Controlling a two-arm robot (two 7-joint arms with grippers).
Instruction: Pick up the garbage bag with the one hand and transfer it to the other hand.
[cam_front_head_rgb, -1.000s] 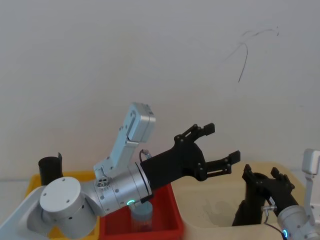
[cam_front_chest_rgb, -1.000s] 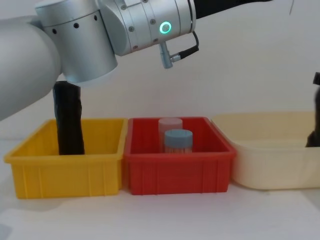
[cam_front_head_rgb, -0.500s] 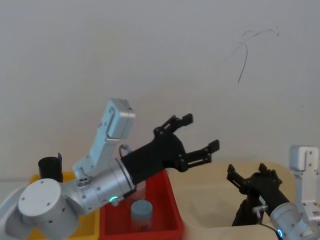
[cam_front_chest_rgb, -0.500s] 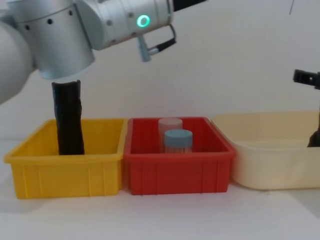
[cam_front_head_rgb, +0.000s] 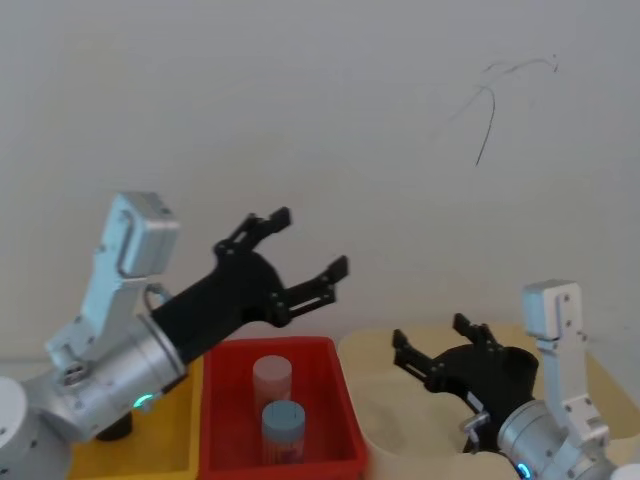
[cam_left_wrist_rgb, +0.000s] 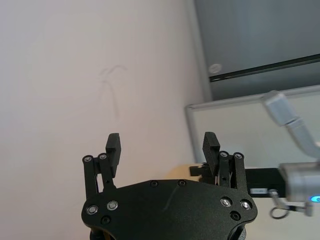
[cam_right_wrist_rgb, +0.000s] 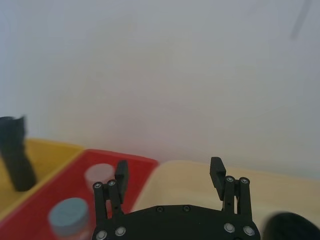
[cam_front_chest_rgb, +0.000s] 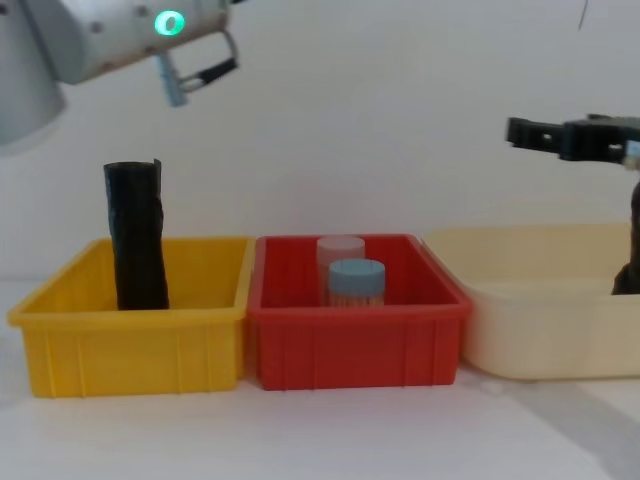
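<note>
Both pincers up, spread and empty; the garbage bag sits unheld in the beige bin.
The garbage bag (cam_front_chest_rgb: 630, 240) stands upright around the middle of the beige bin (cam_front_chest_rgb: 540, 335). It is below the right pincer (cam_front_chest_rgb: 525, 131), the nearer one. The left pincer (cam_front_head_rgb: 310, 240) hovers well apart, toward the left. The chest view shows the bag's upright side, the right wrist view just a dark rounded bit. The corner-topped black roll (cam_front_chest_rgb: 137, 235) in the yellow bin (cam_front_chest_rgb: 130, 350) looks like a different thing.
</note>
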